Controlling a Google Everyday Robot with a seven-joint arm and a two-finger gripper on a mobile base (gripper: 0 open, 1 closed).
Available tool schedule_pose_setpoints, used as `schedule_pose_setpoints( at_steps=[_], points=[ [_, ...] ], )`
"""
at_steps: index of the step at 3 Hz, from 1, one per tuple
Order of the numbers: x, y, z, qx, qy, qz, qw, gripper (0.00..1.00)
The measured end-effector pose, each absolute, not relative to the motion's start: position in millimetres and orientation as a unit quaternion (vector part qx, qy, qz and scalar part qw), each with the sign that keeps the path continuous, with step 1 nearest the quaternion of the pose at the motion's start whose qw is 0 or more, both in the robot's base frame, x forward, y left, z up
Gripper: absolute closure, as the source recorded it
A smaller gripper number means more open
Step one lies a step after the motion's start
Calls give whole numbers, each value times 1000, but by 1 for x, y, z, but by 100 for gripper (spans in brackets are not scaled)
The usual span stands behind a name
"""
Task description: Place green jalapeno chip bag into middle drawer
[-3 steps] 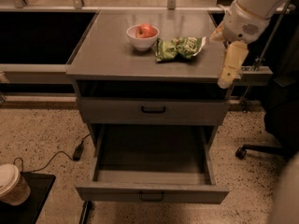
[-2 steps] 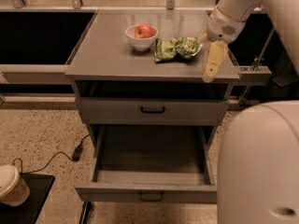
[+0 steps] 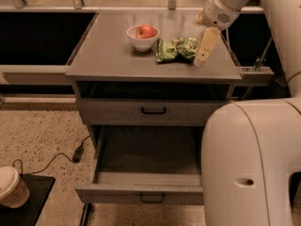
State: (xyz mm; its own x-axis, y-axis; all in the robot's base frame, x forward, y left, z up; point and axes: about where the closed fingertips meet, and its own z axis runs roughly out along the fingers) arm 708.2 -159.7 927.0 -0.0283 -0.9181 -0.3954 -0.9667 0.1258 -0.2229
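Observation:
The green jalapeno chip bag lies on the grey cabinet top, just right of a white bowl holding a red apple. My gripper hangs down at the bag's right end, close to it or touching it; I cannot tell which. It holds nothing that I can see. The middle drawer is pulled open below, its deep tray empty and its black handle facing front. My arm's white body hides the drawer's right side.
A closed drawer front with a black handle sits under the top. A paper coffee cup stands on a black stand at lower left. A cable and plug lie on the speckled floor. A railing runs behind the cabinet.
My gripper has moved left along the cabinet top, from its right edge to the bag's right end. My arm's body has swung into view at lower right. The bag, bowl and drawer have not moved.

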Motion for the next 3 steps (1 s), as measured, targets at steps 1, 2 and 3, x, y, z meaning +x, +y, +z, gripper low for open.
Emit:
schedule_pose_setpoints(
  at_steps=[1,2,3],
  points=[
    [708,-160,927,-659,715,53,227,0],
    [720,-145,932,-678,693,44,242,0],
    [737,-122,933,-701,670,26,244,0]
  ],
)
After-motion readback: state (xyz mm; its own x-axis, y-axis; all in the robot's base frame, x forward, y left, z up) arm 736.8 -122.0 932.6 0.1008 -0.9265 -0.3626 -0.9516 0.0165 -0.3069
